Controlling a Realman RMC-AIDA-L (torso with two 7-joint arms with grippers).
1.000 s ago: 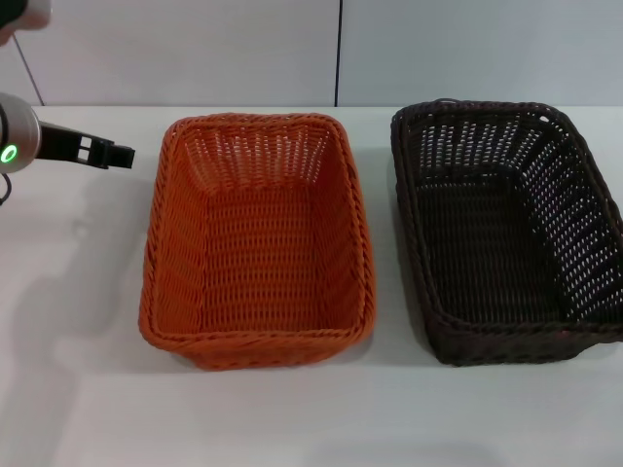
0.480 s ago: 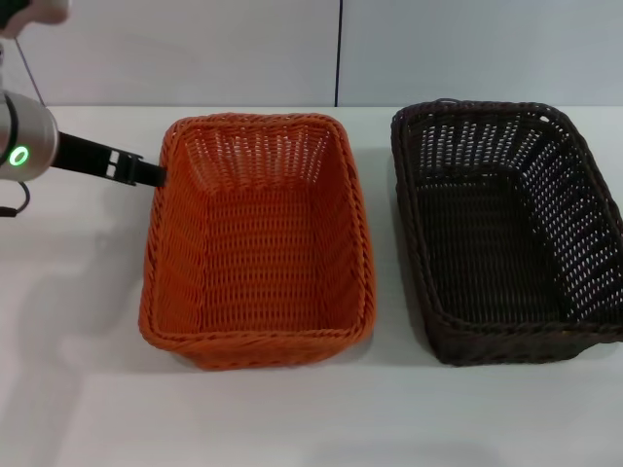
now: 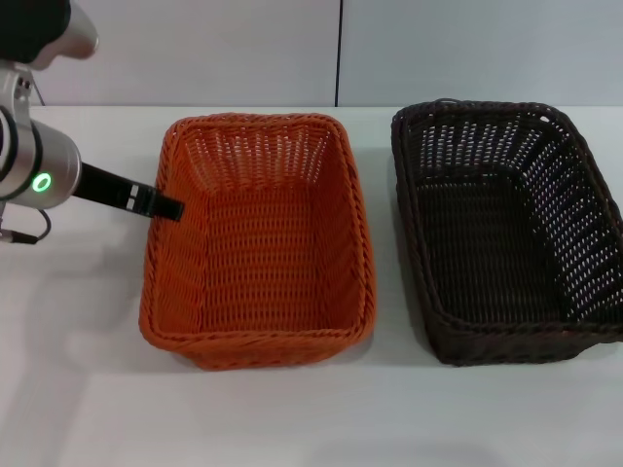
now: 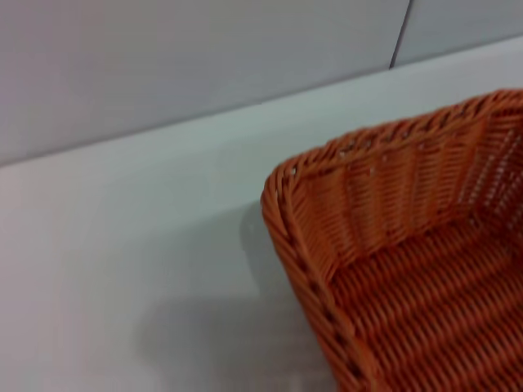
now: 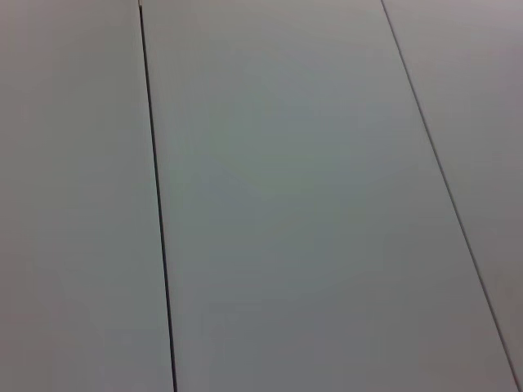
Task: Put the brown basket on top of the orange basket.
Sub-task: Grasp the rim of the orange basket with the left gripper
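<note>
The orange basket [image 3: 261,243] stands empty on the white table, left of centre in the head view. The brown basket [image 3: 498,243], also empty, sits to its right with a narrow gap between them. My left gripper [image 3: 171,206] reaches in from the left, and its black tip is over the orange basket's left rim. The left wrist view shows one corner of the orange basket [image 4: 409,269] from close above. My right gripper is out of sight, and its wrist view shows only wall panels.
The white table [image 3: 78,370] extends in front of and to the left of the baskets. A grey panelled wall [image 3: 243,49] with a dark vertical seam rises behind them.
My left arm has moved to the right and nearer, bringing the gripper from beside the orange basket's far-left corner to over its left rim. Both baskets have stayed put.
</note>
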